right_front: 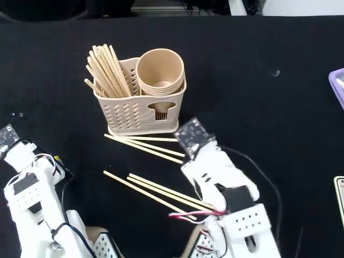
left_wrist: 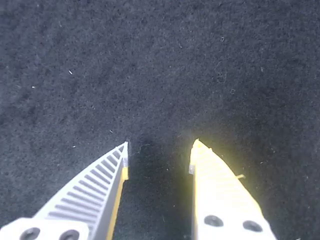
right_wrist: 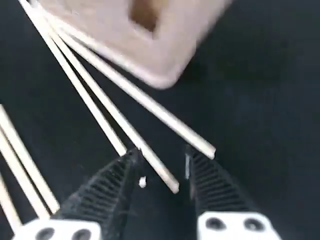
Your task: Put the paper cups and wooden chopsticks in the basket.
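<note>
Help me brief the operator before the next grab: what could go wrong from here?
The open right gripper sits at the very tips of three close-lying chopsticks; closing may pinch only an end, so a stick could swing or slip. The basket is close beyond them and might get nudged. The bundle inside leans outward and could be jostled.

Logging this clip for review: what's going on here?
The basket already holds a stack of cups and a bundle of chopsticks. Loose chopsticks lie on the table: three by the basket and three more nearer the arms. The right tool is open at the ends of the three by the basket, with one stick end between its fingers. The left tool is open over bare table, holding nothing.
</note>
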{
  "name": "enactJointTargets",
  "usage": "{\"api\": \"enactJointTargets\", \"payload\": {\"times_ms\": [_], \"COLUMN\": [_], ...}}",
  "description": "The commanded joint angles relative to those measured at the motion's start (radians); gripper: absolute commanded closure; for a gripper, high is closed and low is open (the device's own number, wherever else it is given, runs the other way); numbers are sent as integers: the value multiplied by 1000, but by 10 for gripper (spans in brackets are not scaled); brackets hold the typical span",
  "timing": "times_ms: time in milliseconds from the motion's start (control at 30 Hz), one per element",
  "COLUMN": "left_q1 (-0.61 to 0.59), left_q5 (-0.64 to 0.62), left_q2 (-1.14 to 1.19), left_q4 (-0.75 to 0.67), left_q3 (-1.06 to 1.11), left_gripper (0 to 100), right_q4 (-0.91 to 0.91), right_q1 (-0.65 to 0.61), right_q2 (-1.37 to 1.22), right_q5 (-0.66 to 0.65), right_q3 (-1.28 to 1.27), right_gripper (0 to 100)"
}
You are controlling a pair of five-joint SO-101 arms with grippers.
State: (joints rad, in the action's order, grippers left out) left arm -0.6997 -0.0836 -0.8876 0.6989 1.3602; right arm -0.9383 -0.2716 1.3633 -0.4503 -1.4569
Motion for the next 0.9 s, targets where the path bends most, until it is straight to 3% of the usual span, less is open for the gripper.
{"api": "enactJointTargets", "payload": {"times_ms": [0, 167, 500, 867], "left_q1": [10, 10, 12, 27], "left_q5": [6, 6, 6, 6], "left_q2": [-14, -14, -14, -9], "left_q4": [-14, -14, -14, -14], "left_q3": [-21, -21, -21, -21], "left_gripper": [795, 795, 795, 795], "right_q4": [60, 26, 15, 23], "right_q1": [31, 28, 15, 11], "right_q2": [21, 19, -7, -567], "right_q5": [-92, -107, -213, -210], "right_q3": [-58, -53, -56, 288], "right_gripper": [858, 767, 766, 766]}}
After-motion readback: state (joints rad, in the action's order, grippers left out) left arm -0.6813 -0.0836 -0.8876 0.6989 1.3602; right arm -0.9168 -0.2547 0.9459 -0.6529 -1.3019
